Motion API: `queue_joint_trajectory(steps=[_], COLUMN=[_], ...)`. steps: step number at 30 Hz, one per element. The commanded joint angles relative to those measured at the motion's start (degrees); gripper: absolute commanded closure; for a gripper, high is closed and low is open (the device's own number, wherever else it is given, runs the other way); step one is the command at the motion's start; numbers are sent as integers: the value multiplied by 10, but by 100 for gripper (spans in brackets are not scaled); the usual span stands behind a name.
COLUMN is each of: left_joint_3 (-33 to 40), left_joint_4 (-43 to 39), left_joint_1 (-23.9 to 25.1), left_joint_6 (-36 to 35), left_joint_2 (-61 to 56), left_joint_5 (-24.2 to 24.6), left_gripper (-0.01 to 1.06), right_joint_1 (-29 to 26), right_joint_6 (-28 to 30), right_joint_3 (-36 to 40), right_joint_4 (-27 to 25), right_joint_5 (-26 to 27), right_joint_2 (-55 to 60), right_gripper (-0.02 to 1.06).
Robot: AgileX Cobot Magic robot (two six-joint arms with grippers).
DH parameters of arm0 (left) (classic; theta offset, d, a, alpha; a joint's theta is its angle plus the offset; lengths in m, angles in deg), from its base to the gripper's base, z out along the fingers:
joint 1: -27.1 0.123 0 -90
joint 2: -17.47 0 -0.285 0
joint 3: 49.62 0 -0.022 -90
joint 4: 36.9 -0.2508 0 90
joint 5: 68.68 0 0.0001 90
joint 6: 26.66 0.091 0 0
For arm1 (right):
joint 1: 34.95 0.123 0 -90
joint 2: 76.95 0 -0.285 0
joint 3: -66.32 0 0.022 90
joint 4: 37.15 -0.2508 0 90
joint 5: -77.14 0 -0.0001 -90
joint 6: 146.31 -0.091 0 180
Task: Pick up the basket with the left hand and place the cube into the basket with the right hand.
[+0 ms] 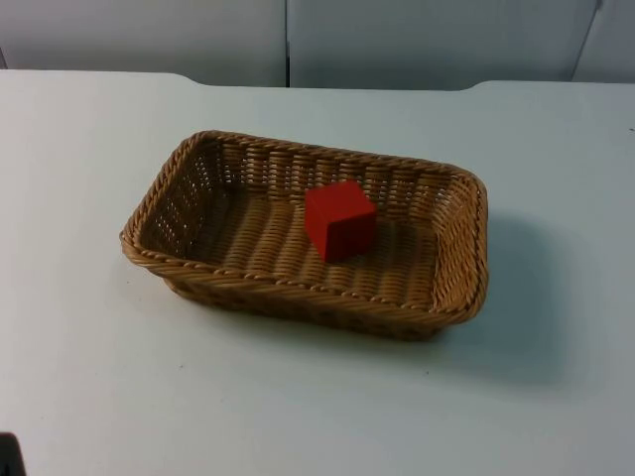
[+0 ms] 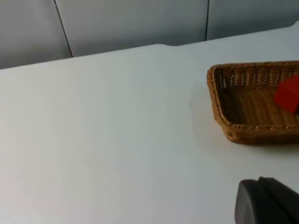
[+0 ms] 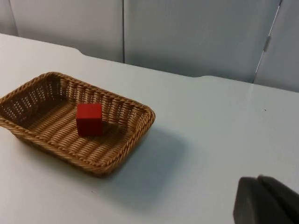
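Observation:
A rectangular wicker basket [image 1: 298, 288] rests on the white table, about at its middle. A red cube [image 1: 339, 220] lies inside it on the woven floor, toward the far wall. From the left wrist view the basket [image 2: 212, 93] and the cube [image 2: 288, 93] lie well ahead of my left gripper [image 2: 268, 203], with bare table between. In the right wrist view my right gripper [image 3: 266, 200] is likewise far from the basket [image 3: 107, 95] and the cube [image 3: 88, 119]. Neither gripper touches anything, and both arms wait away from the basket.
The table [image 1: 99, 397] extends widely on every side of the basket. The grey partition wall [image 1: 397, 40] closes off its far edge. A small black shape [image 1: 8, 456] sits at the near left corner of the top view.

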Motion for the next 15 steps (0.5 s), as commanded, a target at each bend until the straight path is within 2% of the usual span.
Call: queue_joint_trajectory(steps=[1, 4, 12, 15], left_joint_3=[14, 28, 54, 55], left_joint_4=[7, 10, 4, 4], left_joint_1=[-4, -7, -24, -24], left_joint_6=[-4, -4, -4, -4], left_joint_2=[-2, -2, -2, -2], left_joint_5=[-19, -25, -25, -25], left_gripper=[105, 105, 105, 105], right_joint_1=[1, 1, 1, 1], right_joint_6=[4, 4, 4, 14], right_joint_3=[2, 11, 106, 106], right_joint_4=[8, 11, -13, -17], right_joint_5=[-6, -13, -4, 8], right_joint_2=[-3, -4, -4, -4], right_gripper=[105, 105, 105, 105])
